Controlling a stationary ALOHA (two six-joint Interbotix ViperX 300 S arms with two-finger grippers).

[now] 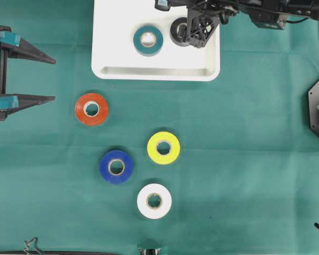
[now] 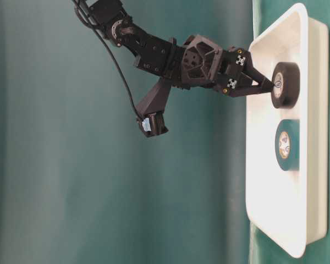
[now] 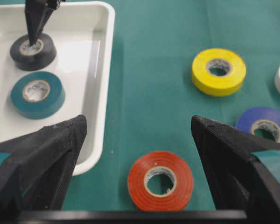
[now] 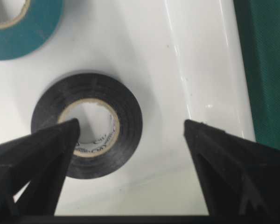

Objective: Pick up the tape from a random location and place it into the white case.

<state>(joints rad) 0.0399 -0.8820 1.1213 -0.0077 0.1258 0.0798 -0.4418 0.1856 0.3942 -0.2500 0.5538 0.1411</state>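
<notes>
The green bench (image 1: 255,159) carries the white case (image 1: 111,48) at its far edge. Inside lie a teal tape roll (image 1: 148,40) and a black tape roll (image 4: 86,125), released beneath the right end effector (image 4: 130,135), jaws wide. The left end effector (image 3: 135,135) stands wide too.

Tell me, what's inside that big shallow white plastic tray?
Two tape rolls lie flat in the white plastic tray: a teal roll and a black roll, partly hidden overhead by the open right gripper.
</notes>
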